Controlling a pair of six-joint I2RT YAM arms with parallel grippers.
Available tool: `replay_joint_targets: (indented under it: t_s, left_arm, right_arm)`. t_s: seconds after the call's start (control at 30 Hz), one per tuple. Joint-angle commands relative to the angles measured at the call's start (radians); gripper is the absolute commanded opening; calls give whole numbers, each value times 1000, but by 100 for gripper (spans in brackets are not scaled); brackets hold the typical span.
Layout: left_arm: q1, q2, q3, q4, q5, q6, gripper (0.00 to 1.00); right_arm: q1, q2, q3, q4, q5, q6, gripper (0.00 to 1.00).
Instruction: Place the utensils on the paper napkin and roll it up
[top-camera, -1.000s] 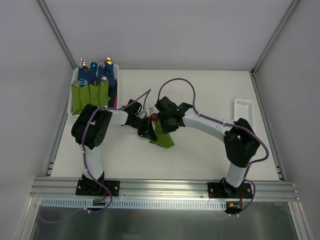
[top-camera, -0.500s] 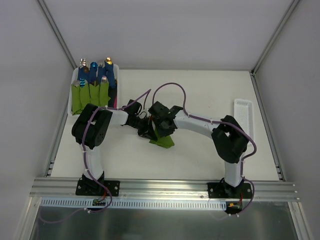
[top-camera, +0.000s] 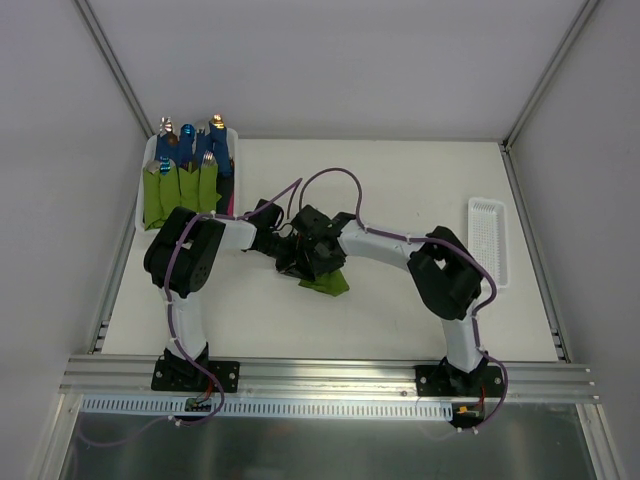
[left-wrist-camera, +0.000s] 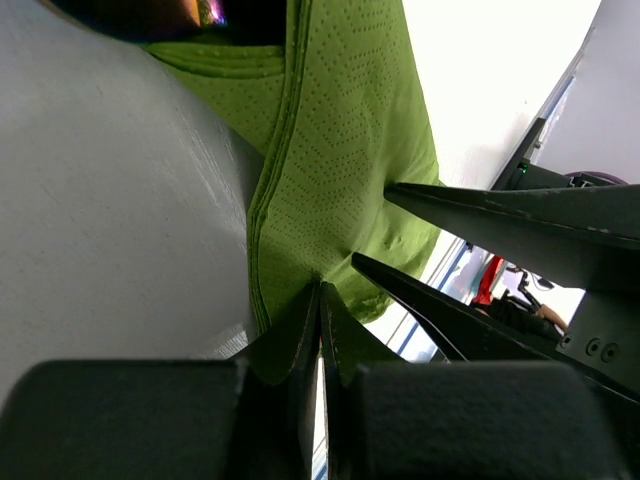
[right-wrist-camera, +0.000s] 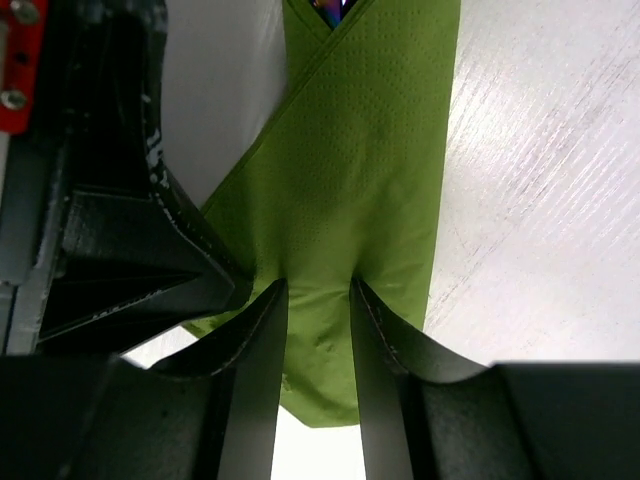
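The paper napkin (top-camera: 328, 279) lies folded into a narrow green wrap mid-table, also seen as the napkin (left-wrist-camera: 345, 150) and the napkin (right-wrist-camera: 370, 170). Of the utensils, only a shiny reddish end (left-wrist-camera: 195, 12) and a glinting tip (right-wrist-camera: 332, 8) peek out of the wrap's far opening. My left gripper (left-wrist-camera: 320, 287) is shut, its tips against the wrap's near fold; I cannot tell whether a layer is pinched. Right beside it, my right gripper (right-wrist-camera: 320, 287) is open a little, both fingertips (right-wrist-camera: 276, 292) pressing on the paper. In the top view the left gripper (top-camera: 288, 258) and right gripper (top-camera: 312, 262) meet over the wrap.
A white bin (top-camera: 146, 160) at the back left holds several green rolled bundles (top-camera: 180, 190) with blue ones behind. A narrow white tray (top-camera: 487, 235) lies near the right edge. Cables loop above both wrists.
The right arm has swung left and brought its gripper down onto the napkin beside the left gripper, with its jaws spreading. The left arm has stayed put.
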Motion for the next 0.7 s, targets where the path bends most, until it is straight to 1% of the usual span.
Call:
replay_joint_targets:
  t_s: [0.0, 0.27, 0.67]
  left_arm:
    - [5, 58, -21, -47, -136, 45, 0]
    - [6, 63, -23, -46, -133, 45, 0]
    - [8, 66, -23, -46, -130, 43, 0]
  right_arm:
    - [8, 0, 47, 4, 56, -23, 34]
    - [11, -42, 67, 11, 73, -61, 34]
    - [10, 23, 92, 34, 70, -94, 34]
